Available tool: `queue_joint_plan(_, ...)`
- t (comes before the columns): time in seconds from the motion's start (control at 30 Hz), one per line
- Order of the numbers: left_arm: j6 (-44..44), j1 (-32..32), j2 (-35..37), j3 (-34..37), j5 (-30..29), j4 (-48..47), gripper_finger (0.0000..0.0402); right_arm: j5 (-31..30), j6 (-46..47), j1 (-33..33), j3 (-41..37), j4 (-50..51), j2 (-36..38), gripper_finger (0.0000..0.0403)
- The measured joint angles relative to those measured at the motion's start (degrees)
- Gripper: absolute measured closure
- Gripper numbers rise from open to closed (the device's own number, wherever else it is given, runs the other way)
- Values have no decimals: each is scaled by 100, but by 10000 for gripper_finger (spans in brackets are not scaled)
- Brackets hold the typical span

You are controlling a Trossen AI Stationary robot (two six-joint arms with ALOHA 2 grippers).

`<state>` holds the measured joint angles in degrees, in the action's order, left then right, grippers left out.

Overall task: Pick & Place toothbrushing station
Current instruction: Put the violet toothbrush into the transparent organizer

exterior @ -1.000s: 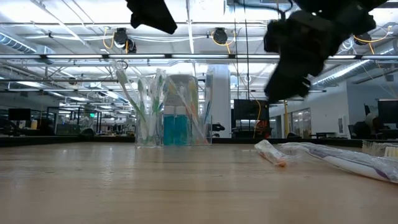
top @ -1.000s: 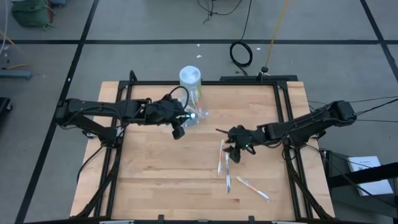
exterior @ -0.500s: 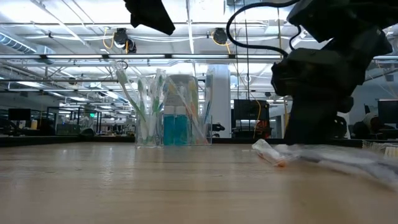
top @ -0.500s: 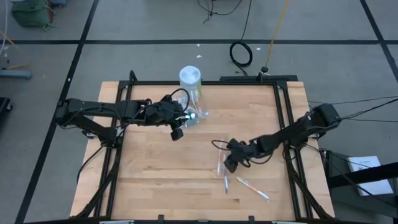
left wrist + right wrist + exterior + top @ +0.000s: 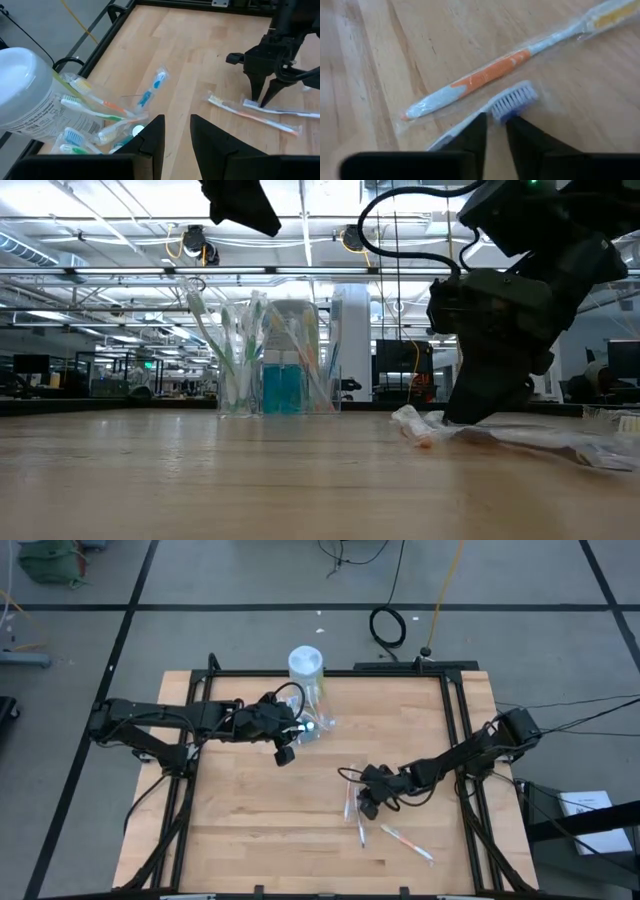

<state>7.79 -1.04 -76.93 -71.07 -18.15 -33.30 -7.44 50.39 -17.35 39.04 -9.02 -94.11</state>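
The toothbrushing station (image 5: 316,726) is a clear cup with several toothbrushes standing in it, at the table's far middle, its base on the wood, right in front of a white-topped canister (image 5: 306,664). My left gripper (image 5: 177,121) hovers open just above and beside the station (image 5: 95,131), with nothing between its fingers. My right gripper (image 5: 365,809) is down at the table's middle, closing on a wrapped toothbrush (image 5: 512,98) with white and blue bristles. An orange-handled wrapped toothbrush (image 5: 485,75) lies flat beside it. My right gripper is closing its two fingers at the toothbrush's bristled head. The fingers slant down from the table's right and lie across the brush. The brush lies flat on the table in its clear wrapper.
A third wrapped toothbrush (image 5: 405,840) lies toward the near right. One blue wrapped brush (image 5: 151,91) leans out of the station toward the table's middle. Black frame rails (image 5: 455,720) run along the table's sides. Bare wood lies at the near left.
My right gripper has come down to the table and moved toward the near edge, onto the loose toothbrushes, rolling as it went. The wrapped toothbrushes under it have slid a little along the table.
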Motion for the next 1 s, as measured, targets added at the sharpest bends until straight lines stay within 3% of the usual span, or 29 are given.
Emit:
queue_joint_plan(0.13,2,0,0,0,0,0,305,42,-350,55,-11,-97,74,394)
queue_joint_plan(0.33,20,-1,0,0,0,0,305,29,-727,149,-9,-350,445,400)
queue_joint_plan(0.47,17,-2,0,0,-4,0,305,-71,-1250,177,-19,-373,1078,401)
queue_joint_plan(0.6,-46,-2,2,0,-46,7,305,-731,-2468,254,-11,-635,1804,402)
queue_joint_plan(0.73,-70,-1,0,0,-55,9,305,-1437,-4087,507,-8,-1525,2227,402)
queue_joint_plan(0.87,-151,-2,2,0,-264,39,305,-1829,-5637,945,-2,-2746,2241,402)
queue_joint_plan(1.0,-184,0,0,0,-413,37,305,-1793,-6443,1536,0,-3898,1945,402)
